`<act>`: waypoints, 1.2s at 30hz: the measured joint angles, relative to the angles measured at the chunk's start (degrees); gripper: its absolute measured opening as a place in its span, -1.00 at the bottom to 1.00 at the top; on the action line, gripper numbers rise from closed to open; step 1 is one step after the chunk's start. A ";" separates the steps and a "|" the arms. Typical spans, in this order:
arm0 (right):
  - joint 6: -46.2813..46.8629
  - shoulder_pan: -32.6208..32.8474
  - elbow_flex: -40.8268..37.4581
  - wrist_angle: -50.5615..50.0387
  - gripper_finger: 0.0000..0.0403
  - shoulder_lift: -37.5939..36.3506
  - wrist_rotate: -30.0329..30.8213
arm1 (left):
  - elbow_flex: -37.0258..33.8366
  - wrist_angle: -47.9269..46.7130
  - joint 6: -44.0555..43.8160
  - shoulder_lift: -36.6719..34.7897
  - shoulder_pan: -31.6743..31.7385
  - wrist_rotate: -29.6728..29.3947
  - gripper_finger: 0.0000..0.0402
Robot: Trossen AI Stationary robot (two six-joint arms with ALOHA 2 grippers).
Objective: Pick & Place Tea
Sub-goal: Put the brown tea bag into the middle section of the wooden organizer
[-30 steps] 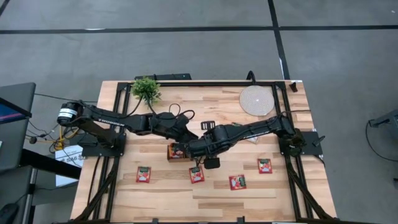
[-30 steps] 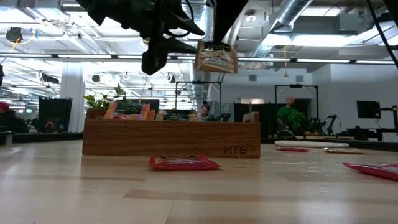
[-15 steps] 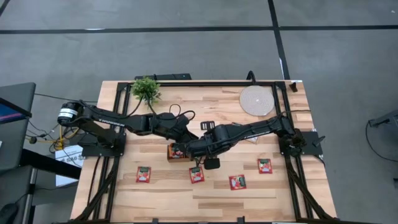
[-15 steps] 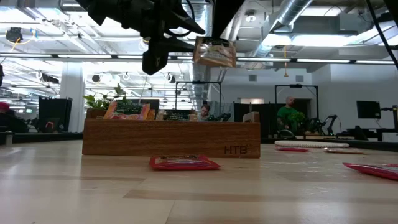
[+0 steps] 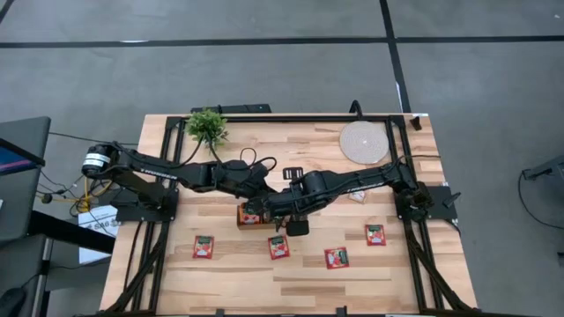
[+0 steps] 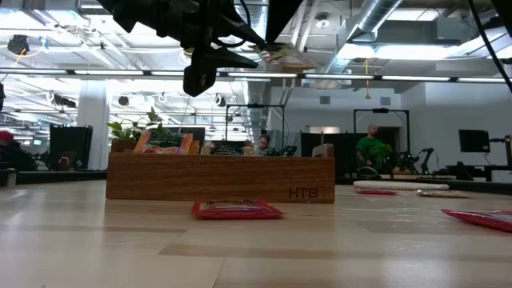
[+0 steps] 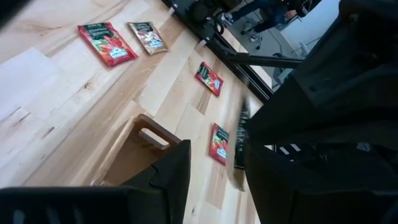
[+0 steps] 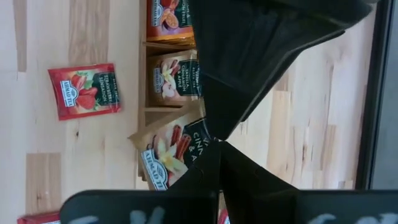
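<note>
A long wooden tray (image 6: 220,178) stands mid-table with tea sachets upright in its compartments (image 8: 177,78). Over it my right gripper (image 8: 217,149) is shut on a beige sachet (image 8: 168,155), which hangs high above the tray (image 6: 282,58). My left gripper (image 7: 214,174) stands open close beside it. That sachet shows edge-on (image 7: 239,149) ahead of the gap in the left wrist view, and I cannot tell whether it touches. Several red sachets (image 5: 204,246) (image 5: 278,247) (image 5: 336,257) lie flat on the table nearer the front edge. My right gripper pinches the beige sachet by one edge (image 8: 204,144) between its two shut fingers, coming steeply from above. The sachet is lifted clear over the tray and lies nearly level, sticking out sideways from the fingertips (image 6: 284,58).
A small green plant (image 5: 207,126) and a round pale mat (image 5: 363,141) sit at the far edge. Another red sachet (image 5: 375,234) lies at the right front, and a beige one (image 7: 148,37) lies beside a red one (image 7: 106,42). Both arms cross over the tray.
The beige sachet in my right gripper has tipped from hanging face-on to nearly level and now shows a little higher over the tray. My left gripper has kept still.
</note>
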 joint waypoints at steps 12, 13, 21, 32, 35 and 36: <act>1.14 -0.04 0.02 -1.12 -1.00 -0.07 0.09 | -0.01 0.70 0.20 -0.44 -0.03 1.67 -0.31; 1.52 -0.04 0.02 -1.72 -1.00 -0.06 0.09 | -0.01 0.58 0.20 -0.53 -0.10 1.84 -0.31; 2.05 0.62 0.00 -6.31 -1.00 -0.05 -0.53 | -0.01 -2.92 -2.15 -0.55 -0.39 9.37 -0.31; 2.48 7.67 -0.90 -6.10 -1.00 -0.05 -3.21 | -0.01 -20.69 -7.25 -0.55 -10.14 7.04 -0.31; 4.40 9.56 -1.05 -6.45 -1.00 0.01 -3.16 | 0.01 -21.29 -10.75 -0.55 -15.30 1.69 -0.31; 4.89 10.12 -1.05 -6.45 -1.00 -0.01 -3.13 | 0.01 -21.37 -11.84 -0.55 -17.12 -0.95 -0.31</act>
